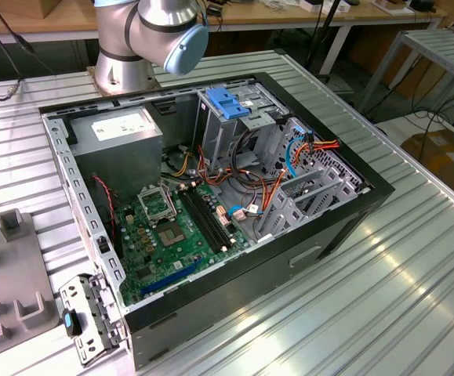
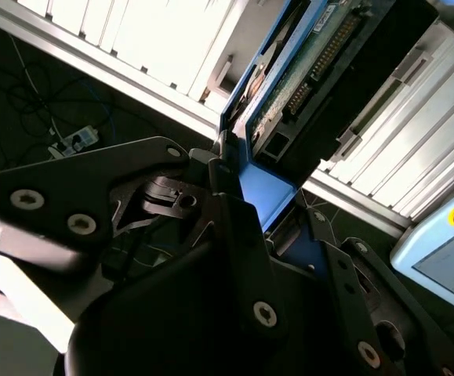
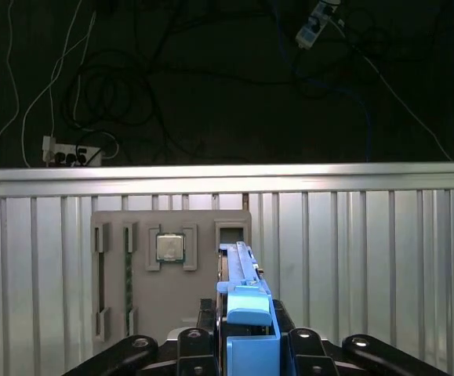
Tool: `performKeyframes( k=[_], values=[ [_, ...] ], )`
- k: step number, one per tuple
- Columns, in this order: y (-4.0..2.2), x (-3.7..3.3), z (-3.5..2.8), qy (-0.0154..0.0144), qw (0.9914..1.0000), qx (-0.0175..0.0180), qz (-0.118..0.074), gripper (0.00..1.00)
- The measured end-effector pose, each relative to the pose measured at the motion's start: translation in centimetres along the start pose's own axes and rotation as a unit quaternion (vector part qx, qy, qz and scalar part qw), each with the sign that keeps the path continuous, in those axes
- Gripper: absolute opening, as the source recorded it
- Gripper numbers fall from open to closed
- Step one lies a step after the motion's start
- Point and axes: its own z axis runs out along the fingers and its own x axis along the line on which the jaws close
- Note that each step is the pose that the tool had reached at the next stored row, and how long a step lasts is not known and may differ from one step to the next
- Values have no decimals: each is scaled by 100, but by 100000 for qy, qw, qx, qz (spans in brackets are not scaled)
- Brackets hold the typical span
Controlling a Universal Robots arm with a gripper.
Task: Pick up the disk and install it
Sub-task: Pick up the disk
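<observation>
One flat silver disk (image 2: 309,66) with blue plastic rails, squeezed in one black metal gripper (image 3: 248,348), closed tight on it. Disk near one grey holder block (image 3: 132,274) with one square chip (image 3: 168,247).

Exterior view overlooks the case (image 1: 234,291); wrist views hug the hand (image 3: 248,345).

**Disk half hidden, arm cut off**

In the first wrist view the disk (image 3: 241,270) shows edge-on, its label face hidden and its near end cut off at the gripper (image 3: 248,341). Whether its far end touches the grey fixture (image 3: 172,258) cannot be told. In the second wrist view the fingers (image 2: 230,207) cover its end. In the exterior view the arm (image 1: 152,35) runs off the top edge.
</observation>
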Motion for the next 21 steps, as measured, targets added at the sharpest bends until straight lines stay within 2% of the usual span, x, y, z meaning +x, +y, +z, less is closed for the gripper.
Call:
performKeyframes(
  k=[12,21],
  values=[
    [1,-1,-156,1,100000,-1,1,37],
    [2,-3,-300,-1,100000,3,1,37]
  ],
)
